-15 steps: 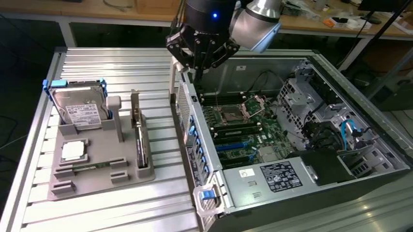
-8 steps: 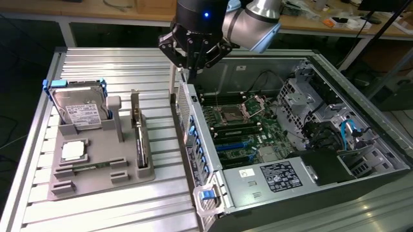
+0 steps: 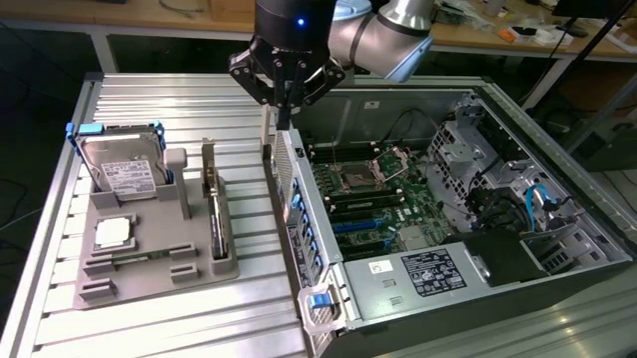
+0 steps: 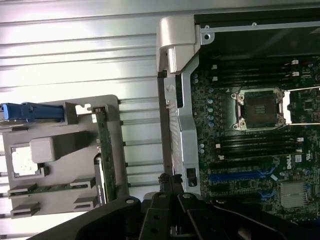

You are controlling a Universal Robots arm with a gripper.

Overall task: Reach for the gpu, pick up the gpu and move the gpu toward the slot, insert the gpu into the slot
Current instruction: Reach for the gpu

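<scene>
The gpu (image 3: 214, 212) stands on its edge in a groove of the grey holder tray (image 3: 149, 280), its dark face and green board edge showing; in the wrist view the gpu (image 4: 104, 150) is a thin green strip. My gripper (image 3: 286, 119) hangs shut and holds nothing. It is high above the rear wall of the open computer case, up and toward the exterior view's right of the gpu. The gripper's (image 4: 167, 181) dark fingers stay together. The blue slot (image 3: 359, 224) lies on the green motherboard inside the case, and the wrist view shows the slot (image 4: 240, 176) beside the black memory slots.
A silver hard drive (image 3: 121, 168) with blue clips and a small square CPU chip (image 3: 113, 233) share the tray. The open case (image 3: 557, 246) holds the CPU socket (image 3: 359, 177), cables and a power supply (image 3: 433, 272). The ribbed metal table (image 3: 179, 97) lies around them.
</scene>
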